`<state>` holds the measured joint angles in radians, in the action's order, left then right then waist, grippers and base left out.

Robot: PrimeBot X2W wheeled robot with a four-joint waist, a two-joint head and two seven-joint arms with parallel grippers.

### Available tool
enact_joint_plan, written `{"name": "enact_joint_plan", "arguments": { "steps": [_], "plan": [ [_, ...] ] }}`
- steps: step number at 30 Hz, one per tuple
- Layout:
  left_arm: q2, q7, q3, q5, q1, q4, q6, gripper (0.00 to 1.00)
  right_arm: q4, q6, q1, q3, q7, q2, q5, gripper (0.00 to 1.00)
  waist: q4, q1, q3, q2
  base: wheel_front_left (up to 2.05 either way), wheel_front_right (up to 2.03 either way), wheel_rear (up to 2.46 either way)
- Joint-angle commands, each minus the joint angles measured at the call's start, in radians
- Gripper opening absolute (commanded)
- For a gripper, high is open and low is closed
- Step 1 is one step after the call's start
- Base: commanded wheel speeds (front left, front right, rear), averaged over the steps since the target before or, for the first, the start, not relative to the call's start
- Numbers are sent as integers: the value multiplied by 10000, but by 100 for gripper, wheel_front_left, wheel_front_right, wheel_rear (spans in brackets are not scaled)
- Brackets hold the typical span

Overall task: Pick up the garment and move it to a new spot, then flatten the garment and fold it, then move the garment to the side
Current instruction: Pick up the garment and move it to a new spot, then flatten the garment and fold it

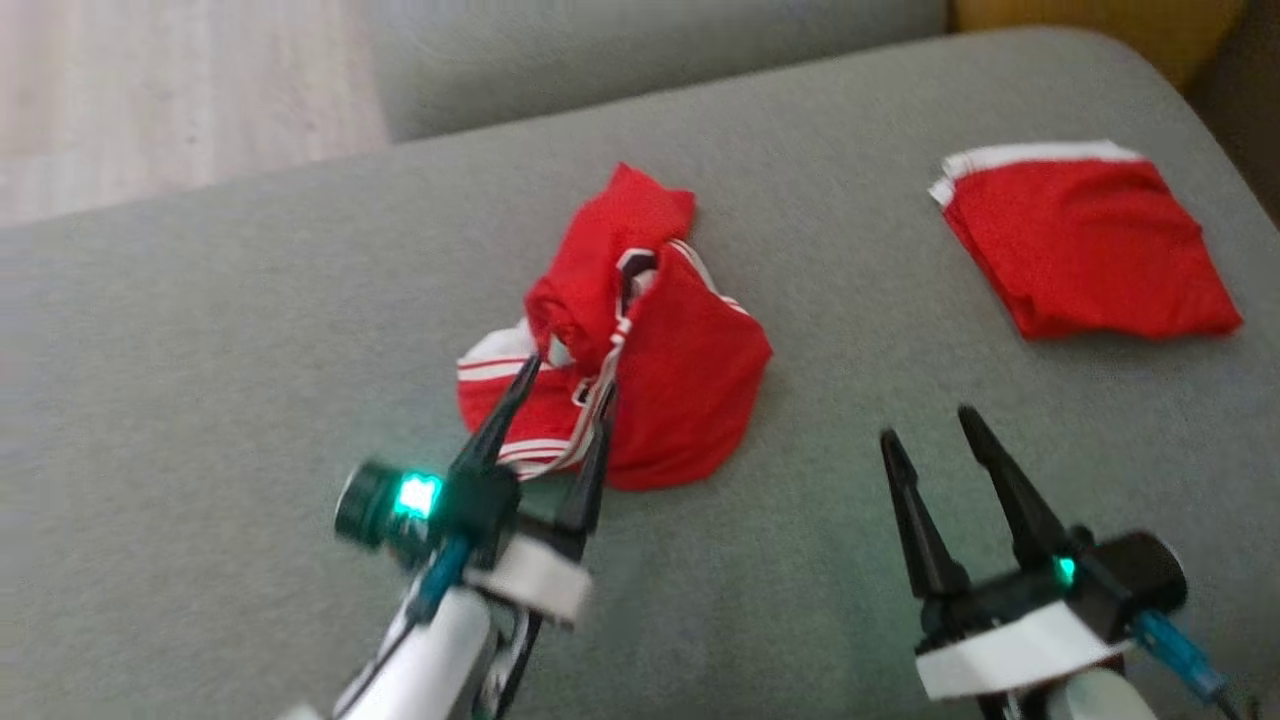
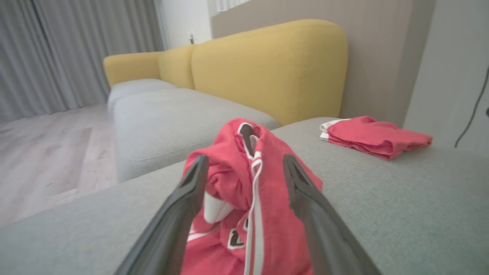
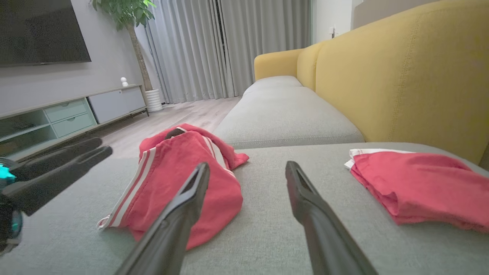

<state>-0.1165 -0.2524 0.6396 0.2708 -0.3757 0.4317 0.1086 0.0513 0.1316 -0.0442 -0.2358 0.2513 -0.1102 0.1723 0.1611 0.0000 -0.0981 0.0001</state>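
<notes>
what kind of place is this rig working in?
Probably a home living room: a sofa with a yellow back, a wall-mounted TV above a low cabinet, and floor-length curtains.

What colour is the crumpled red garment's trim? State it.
White, in stripes on the crumpled red fabric garment; clearest in the right wrist view.

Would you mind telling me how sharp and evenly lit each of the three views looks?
Head view: blurred throughout, the crumpled garment and left gripper soft-edged, its green light smeared. Left wrist view: the near fingers and the garment between them are out of focus, the yellow sofa back clearer. Right wrist view: sharpest, soft even light, no glare.
</notes>
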Motion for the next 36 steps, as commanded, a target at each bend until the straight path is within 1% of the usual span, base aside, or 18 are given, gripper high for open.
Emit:
{"name": "enact_joint_plan", "arguments": {
  "steps": [1,7,11,15,18,19,20,29,36],
  "plan": [
    [-89,-91,-666,-139,540,-794,262,100,-144,-9,-191,-20,104,23,115,100,-779,0,845,-1,0,0,0],
    [-290,-92,-1759,-486,2520,-2456,860,100,108,-9,-643,519,104,162,229,100,-1768,0,1550,-1,0,0,0],
    [-362,-92,-2367,-736,3745,-3512,1028,100,247,-9,-985,692,104,275,266,100,-2258,0,1891,-1,0,0,0],
    [-286,-92,-2746,-903,4951,-4271,944,100,408,-9,-1422,782,104,380,308,100,-2572,0,2144,-1,0,0,0],
    [-197,-93,-2922,-1059,5599,-4488,824,100,522,-9,-1668,762,104,431,298,100,-2687,0,2268,-1,0,0,0],
    [-197,-93,-2922,-1059,5599,-4488,824,100,522,-9,-1668,762,104,431,298,100,-2687,0,2268,-1,0,0,0],
    [-125,-93,-3007,-1179,5823,-4551,731,100,571,-9,-1738,759,105,456,296,100,-2718,0,2313,-1,0,0,0],
    [111,-93,-3263,-1520,5882,-4378,356,100,748,-9,-1732,697,105,515,339,100,-2744,0,2404,-1,0,0,0],
    [261,-93,-3441,-1674,5910,-4271,160,100,775,-9,-1700,614,105,539,372,100,-2709,0,2386,-1,0,0,0]
  ]
}}
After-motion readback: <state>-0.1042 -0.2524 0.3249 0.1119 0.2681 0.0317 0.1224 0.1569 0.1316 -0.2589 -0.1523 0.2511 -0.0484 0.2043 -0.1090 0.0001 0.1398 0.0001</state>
